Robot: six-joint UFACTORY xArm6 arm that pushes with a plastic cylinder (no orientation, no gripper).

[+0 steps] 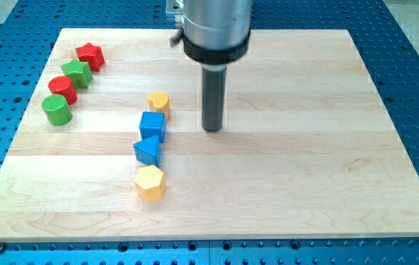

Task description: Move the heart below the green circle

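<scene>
Near the tabletop's [305, 147] centre, my tip [210, 129] rests right of the yellow heart [158, 101] — apart from it. At far left sits the green circle [57, 110]. No gripper on this rod — nothing held.

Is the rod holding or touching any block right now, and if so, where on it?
Nothing is held. My tip rests on bare board, apart from every block; the nearest ones, the blue cube and the yellow heart, sit to its left in the view.
</scene>
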